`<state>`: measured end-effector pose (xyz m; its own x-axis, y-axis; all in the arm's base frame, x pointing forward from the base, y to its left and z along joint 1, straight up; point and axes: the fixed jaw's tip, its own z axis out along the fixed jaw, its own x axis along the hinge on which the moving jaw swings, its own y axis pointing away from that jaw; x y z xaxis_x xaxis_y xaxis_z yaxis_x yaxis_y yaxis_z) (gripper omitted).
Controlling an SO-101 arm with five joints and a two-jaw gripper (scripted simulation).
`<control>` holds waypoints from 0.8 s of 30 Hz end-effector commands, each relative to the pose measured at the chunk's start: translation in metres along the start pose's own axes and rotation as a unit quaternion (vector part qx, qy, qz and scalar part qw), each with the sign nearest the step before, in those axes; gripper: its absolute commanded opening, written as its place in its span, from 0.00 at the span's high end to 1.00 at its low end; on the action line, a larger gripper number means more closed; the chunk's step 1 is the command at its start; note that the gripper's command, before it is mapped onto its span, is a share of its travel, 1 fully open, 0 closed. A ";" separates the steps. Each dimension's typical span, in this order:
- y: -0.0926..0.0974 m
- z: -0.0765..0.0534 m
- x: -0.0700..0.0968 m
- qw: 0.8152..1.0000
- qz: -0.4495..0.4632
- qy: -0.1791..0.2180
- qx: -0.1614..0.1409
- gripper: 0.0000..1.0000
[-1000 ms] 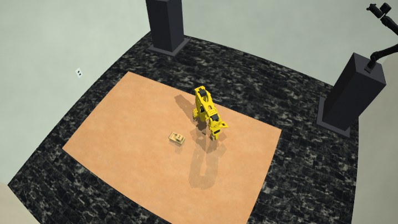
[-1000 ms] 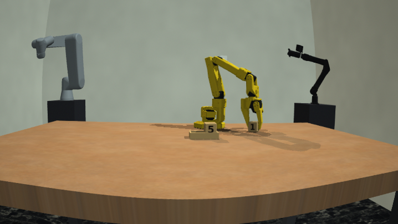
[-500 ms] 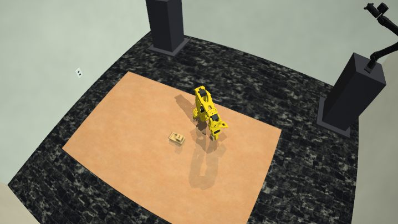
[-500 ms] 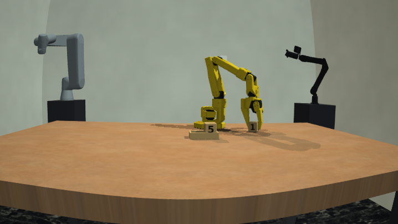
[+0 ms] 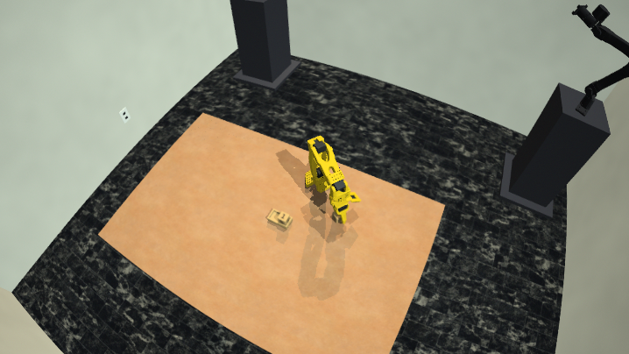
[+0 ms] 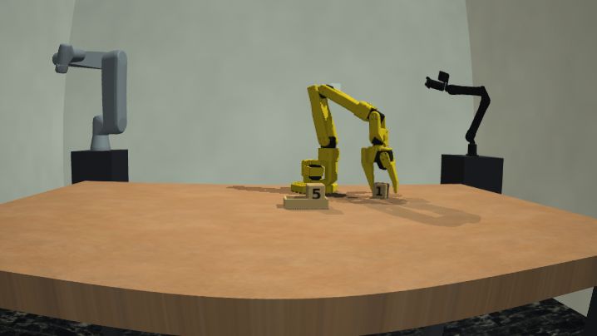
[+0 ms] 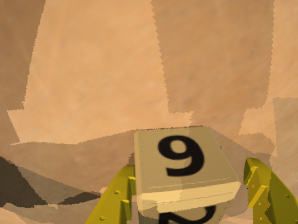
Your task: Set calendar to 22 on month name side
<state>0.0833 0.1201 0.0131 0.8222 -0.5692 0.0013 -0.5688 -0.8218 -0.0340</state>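
Observation:
The tan tray (image 6: 306, 202) lies flat on the table, in front of the arm's base; it also shows in the overhead view (image 5: 279, 218). One cube (image 6: 315, 192) stands in its right half and shows a 5 toward the camera. The second cube (image 6: 380, 190) rests on the table to the right of the tray and shows a 1 there. In the wrist view this cube (image 7: 182, 176) has a 9 on top and a 2 on the near side. My gripper (image 6: 383, 192) points down around this cube with the fingers slightly apart; a gap shows at the right finger.
A grey arm (image 6: 100, 91) on a black pedestal stands at the far left and a black arm (image 6: 467, 108) on a pedestal at the far right, both off the table. My yellow base (image 6: 319, 175) stands behind the tray.

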 end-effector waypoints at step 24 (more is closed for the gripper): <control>-0.005 -0.023 -0.001 1.000 0.001 -0.001 0.007 0.64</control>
<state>0.0806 0.1160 0.0189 0.8222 -0.5692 0.0015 -0.5692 -0.8222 0.0089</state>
